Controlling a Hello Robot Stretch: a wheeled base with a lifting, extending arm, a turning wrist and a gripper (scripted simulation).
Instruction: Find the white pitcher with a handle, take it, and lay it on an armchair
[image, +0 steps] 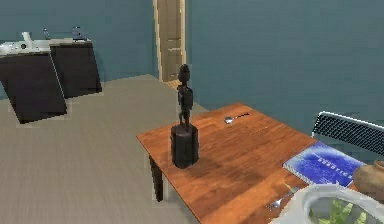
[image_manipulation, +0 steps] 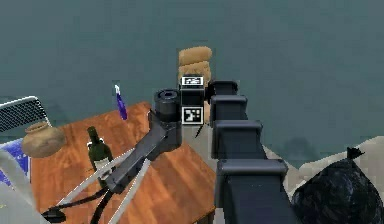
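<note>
the gripper (image_manipulation: 78, 203) is seen lower left in the arm side view, against a wooden table (image_manipulation: 175, 185) near a dark bottle (image_manipulation: 97, 150); whether anything is held cannot be told. a small white object (image: 25, 45) is seen upper left in the forward view.

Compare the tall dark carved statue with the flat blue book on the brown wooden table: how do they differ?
The dark carved statue stands upright and tall; the blue book lies flat. The statue is near-black, the book blue with pale marks. The statue is toward the forward view's middle, the book nearer its right edge. Both rest on the brown wooden table.
</note>
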